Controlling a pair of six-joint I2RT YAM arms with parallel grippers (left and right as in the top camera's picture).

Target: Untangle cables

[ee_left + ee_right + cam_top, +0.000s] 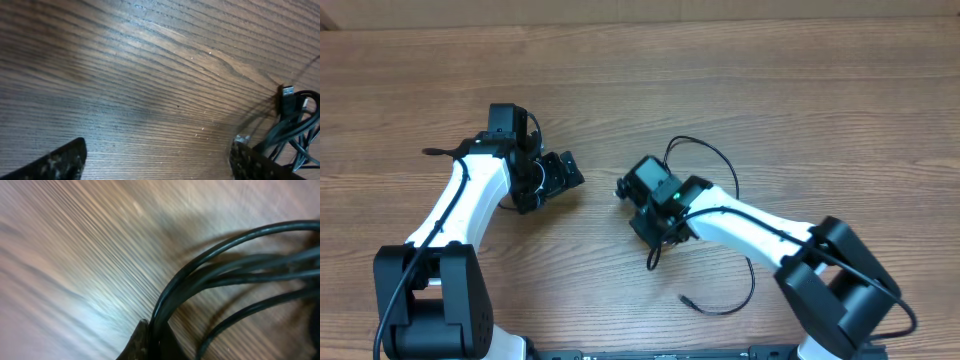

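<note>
The cables point(235, 275) are thin, smooth, glossy black cords, round in section. In the right wrist view several strands sweep in a shared curve from the right edge down to two dark, scuffed fingers point(145, 342), where they gather together. The right gripper point(646, 205) is closed with the strands nipped at those fingers. It sits near the middle of the table point(800, 90), whose surface is brown wood-grain with long, fine streaks.

From overhead, one strand rises from the right gripper in an open arc toward the far side and bends back to the right. Another trails toward the near edge and hooks round, so that its free tip point(685, 298) points left. The spread runs mostly far to near, just right of the gripper.

The left gripper point(157, 157) stands wide apart over bare wood, its worn, speckled black fingers point(65, 160) holding nothing. Just past its right-hand finger lies a bunch of looped strands with a small rectangular plug point(286, 94), upright in that view, its end pointing to the top of the picture.
</note>
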